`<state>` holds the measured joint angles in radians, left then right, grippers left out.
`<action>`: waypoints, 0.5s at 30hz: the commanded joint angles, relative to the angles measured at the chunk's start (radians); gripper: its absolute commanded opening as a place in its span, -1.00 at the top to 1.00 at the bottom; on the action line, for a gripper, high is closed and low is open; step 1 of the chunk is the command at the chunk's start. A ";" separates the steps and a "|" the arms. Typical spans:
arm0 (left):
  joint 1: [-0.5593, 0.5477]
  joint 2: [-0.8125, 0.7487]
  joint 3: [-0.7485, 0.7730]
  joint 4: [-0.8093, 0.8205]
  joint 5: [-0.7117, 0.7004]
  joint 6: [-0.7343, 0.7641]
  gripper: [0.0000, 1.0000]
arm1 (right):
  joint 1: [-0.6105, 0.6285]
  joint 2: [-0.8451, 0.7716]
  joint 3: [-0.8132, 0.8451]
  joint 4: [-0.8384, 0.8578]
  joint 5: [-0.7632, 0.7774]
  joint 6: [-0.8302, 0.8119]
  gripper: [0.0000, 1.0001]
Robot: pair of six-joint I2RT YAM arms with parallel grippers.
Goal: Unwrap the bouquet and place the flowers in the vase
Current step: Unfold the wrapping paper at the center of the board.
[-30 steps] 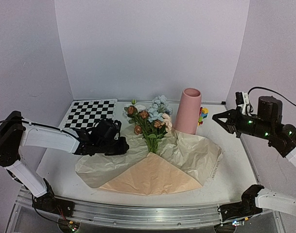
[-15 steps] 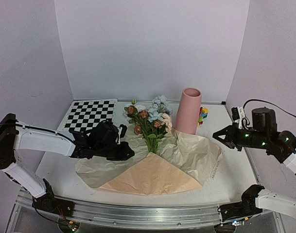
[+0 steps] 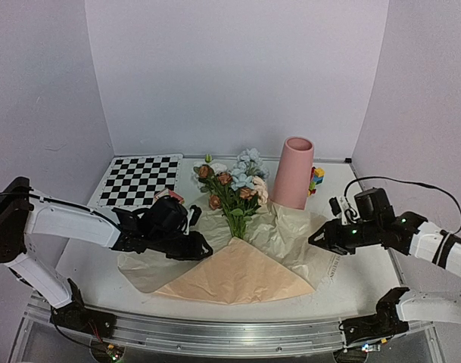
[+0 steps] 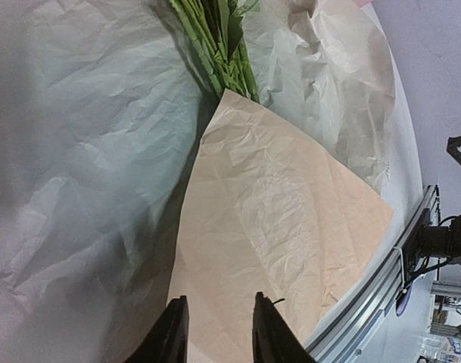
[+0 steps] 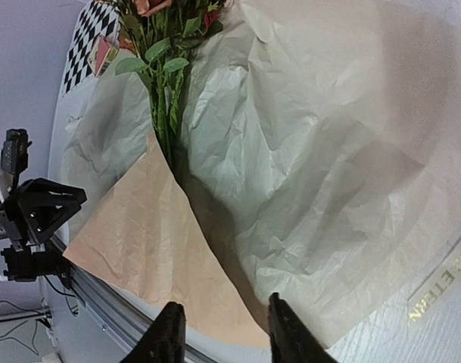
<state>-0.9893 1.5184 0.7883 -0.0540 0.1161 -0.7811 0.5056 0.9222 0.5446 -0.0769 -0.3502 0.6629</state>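
The bouquet lies unwrapped: its crinkled paper [image 3: 298,227] is spread flat, with a peach flap [image 3: 238,276] folded over the stem ends. The flowers [image 3: 234,185] lie on it, blooms toward the back wall, green stems [image 4: 222,45] running under the flap [image 4: 275,204]. The pink vase [image 3: 294,172] stands upright behind the paper, right of the blooms. My left gripper [image 3: 203,249] hovers low over the flap's left edge, open and empty [image 4: 219,299]. My right gripper [image 3: 315,240] is over the paper's right side, also open and empty [image 5: 224,302], with the flap [image 5: 132,234] and stems [image 5: 166,106] ahead.
A checkerboard mat [image 3: 139,178] lies at the back left, with a small red card [image 3: 168,195] beside it. Colourful toy blocks [image 3: 316,180] sit behind the vase. An aluminium rail [image 3: 215,333] runs along the near table edge.
Both grippers have opened from shut. The right arm came down and leftward to the paper's right side. The left gripper slid right toward the peach flap.
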 commanded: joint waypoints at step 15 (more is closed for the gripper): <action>-0.009 -0.054 -0.004 0.002 -0.074 0.038 0.10 | 0.238 0.585 0.296 0.250 0.070 -0.159 0.05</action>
<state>-0.9951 1.5158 0.7883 -0.0561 0.0875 -0.7598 0.7206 1.4187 0.7648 0.1487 -0.3168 0.5466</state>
